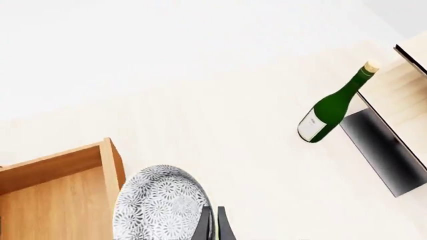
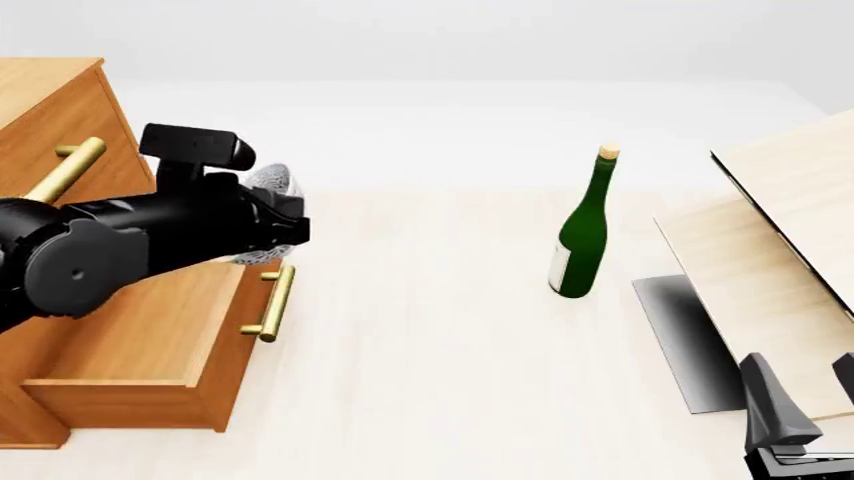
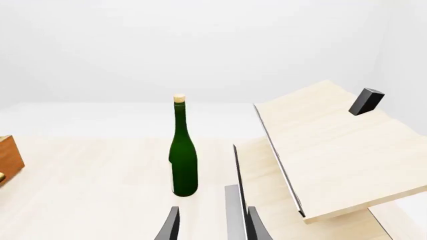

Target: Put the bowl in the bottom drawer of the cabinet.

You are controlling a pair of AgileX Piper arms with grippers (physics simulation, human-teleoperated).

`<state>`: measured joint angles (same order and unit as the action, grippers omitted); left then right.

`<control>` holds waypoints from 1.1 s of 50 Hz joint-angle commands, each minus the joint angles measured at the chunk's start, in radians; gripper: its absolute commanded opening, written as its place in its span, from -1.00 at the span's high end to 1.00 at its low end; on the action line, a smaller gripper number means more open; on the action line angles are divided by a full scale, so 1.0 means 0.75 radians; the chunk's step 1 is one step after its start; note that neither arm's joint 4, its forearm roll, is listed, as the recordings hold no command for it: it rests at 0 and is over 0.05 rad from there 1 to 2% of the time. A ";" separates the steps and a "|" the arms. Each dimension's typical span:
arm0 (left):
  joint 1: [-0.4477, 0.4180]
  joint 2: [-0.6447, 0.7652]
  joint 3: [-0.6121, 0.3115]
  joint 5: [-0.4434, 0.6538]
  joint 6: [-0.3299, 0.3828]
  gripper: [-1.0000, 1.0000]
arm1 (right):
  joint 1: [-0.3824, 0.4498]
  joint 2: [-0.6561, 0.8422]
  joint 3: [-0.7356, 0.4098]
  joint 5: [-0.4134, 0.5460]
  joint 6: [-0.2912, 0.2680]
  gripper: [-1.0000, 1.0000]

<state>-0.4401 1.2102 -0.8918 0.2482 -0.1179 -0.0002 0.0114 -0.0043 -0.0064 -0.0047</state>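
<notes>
The white, grey-speckled bowl (image 1: pixel 160 206) hangs tilted on its side, its rim pinched by my left gripper (image 1: pixel 213 226), which is shut on it. In the front view only a sliver of the bowl (image 2: pixel 275 180) shows behind my left gripper (image 2: pixel 286 226), over the front of the bottom drawer (image 2: pixel 147 335). That drawer (image 1: pixel 57 197) stands pulled out of the orange-brown cabinet (image 2: pixel 54 110), its brass handle (image 2: pixel 276 301) facing the table's middle. My right gripper (image 2: pixel 805 400) stays low at the near right, open and holding nothing (image 3: pixel 212 227).
A tall green bottle (image 2: pixel 581 235) with a cork stands upright mid-table (image 1: pixel 333 107) (image 3: pixel 183 157). Pale light-wood boards (image 2: pixel 787 200) slant at the right over a dark panel (image 2: pixel 681 335). An upper drawer's brass handle (image 2: pixel 64 170) juts out by the left arm.
</notes>
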 commanded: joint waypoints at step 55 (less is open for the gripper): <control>0.321 -0.264 0.277 -0.035 -0.021 1.00 | 0.000 0.000 0.000 0.000 0.000 -1.00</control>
<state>-0.2183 0.9979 -0.6982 0.2464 -0.1399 -0.0002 0.0115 -0.0043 -0.0064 -0.0047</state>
